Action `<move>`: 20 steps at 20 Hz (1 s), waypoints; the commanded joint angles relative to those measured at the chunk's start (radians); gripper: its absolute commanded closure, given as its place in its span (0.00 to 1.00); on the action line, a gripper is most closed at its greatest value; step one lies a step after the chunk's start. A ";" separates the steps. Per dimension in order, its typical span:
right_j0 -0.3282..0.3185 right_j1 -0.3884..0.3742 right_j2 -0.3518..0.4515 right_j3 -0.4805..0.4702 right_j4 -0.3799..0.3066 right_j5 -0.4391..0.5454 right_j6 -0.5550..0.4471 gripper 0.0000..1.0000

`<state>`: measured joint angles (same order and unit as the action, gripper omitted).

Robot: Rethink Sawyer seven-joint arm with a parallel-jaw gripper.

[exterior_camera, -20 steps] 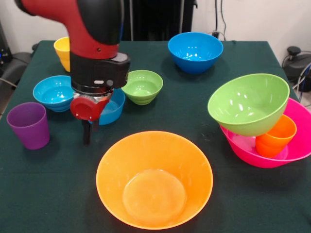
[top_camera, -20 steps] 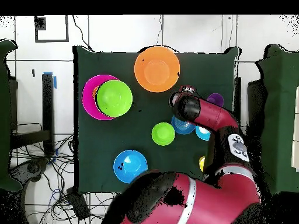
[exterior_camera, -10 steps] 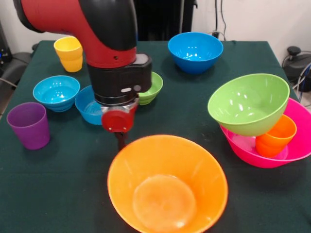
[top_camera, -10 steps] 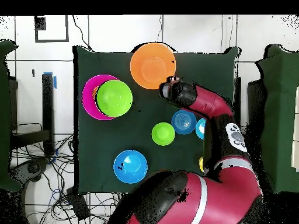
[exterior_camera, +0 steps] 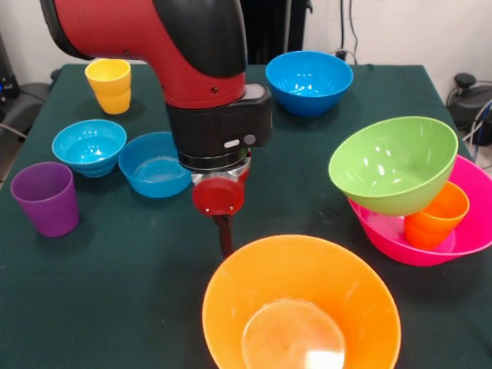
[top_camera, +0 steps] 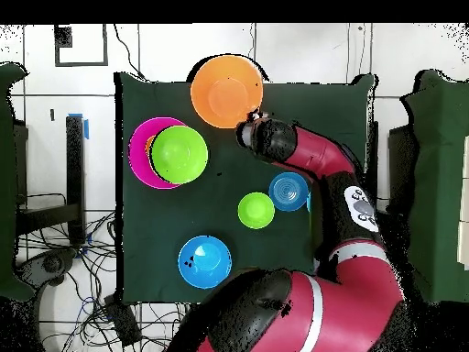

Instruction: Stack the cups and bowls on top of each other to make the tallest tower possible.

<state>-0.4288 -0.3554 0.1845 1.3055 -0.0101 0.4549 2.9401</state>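
**Large orange bowl gripped at its rim**

Front view: the large orange bowl (exterior_camera: 301,307), at lower centre, is being gripped at its far rim by the jaws (exterior_camera: 224,237), closed on it. The tower (exterior_camera: 419,196) is sitting at the right.

Overhead view: the large orange bowl (top_camera: 226,90) is being held at upper centre, overhanging the surface (top_camera: 224,165) edge.

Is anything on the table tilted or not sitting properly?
Yes. The medium green bowl leans askew on the orange cup inside the large pink bowl, not nested flat. Everything else sits upright.
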 commanded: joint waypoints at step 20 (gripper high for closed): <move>-0.024 -0.118 0.009 0.166 -0.163 0.214 -0.288 0.00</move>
<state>-0.3965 -0.3840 0.1873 1.3255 -0.0680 0.4716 2.9401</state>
